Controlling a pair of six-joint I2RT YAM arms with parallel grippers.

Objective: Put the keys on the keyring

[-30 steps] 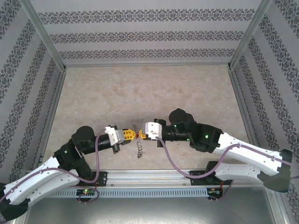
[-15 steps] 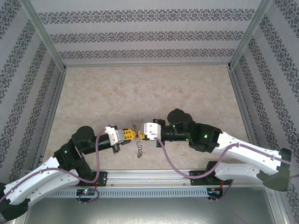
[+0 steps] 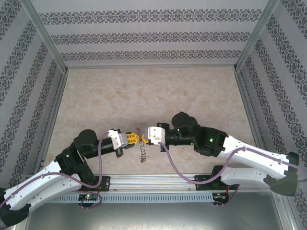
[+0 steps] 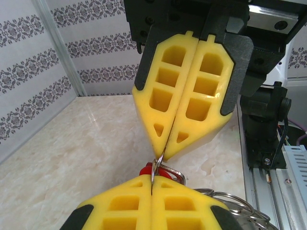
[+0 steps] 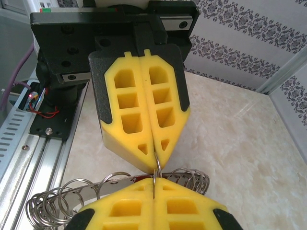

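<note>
The keyring point(image 3: 142, 151) sits over the near middle of the table point(image 3: 144, 91), trailing toward 6 o'clock from the spot where the two hands meet tip to tip. Its lowest part hangs in the air above the table. The left hand point(image 3: 136, 139) comes in from 9 o'clock and the right hand point(image 3: 147, 137) from 3 o'clock. Each has its yellow fingers point(image 4: 120, 206) pressed together on one thin wire of the keyring, which runs from seam to seam in both wrist views. Around them are the bare, marbled beige table, patterned walls point(image 3: 153, 36) at 12, 3 and 9 o'clock, a metal rail point(image 3: 158, 184) along 6 o'clock, and a purple cable point(image 3: 172, 165) sagging beneath the right arm. In the left wrist view the key point(image 4: 145, 169) shows as a small red patch just behind the pinched wire, touching a bit of flat grey metal. Most of it is hidden by the fingers, so its shape is hard to make out. The keyring's body is largely covered too, with bunched wire loops point(image 5: 57, 201) sticking out at 8 and 3 o'clock in the right wrist view and at 4 o'clock in the left. The fingers are blocky wedges with square pockets, backed by black shells.
</note>
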